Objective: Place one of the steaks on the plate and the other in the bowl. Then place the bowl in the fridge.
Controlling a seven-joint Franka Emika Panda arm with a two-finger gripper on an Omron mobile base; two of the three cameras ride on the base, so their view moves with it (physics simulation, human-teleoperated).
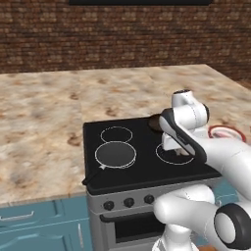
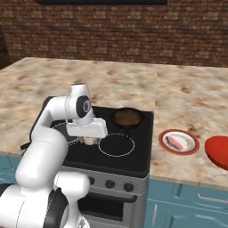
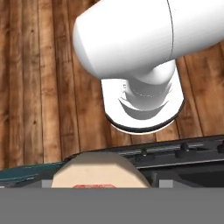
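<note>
Right base view shows one steak on the plate and the red bowl beside it on the counter. Left base view shows the plate's edge. The gripper stands wide over the stove.

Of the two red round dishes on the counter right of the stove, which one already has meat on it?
The plate, the flat dish nearest the stove, carries a steak. The all-red bowl farther right shows no meat.
</note>
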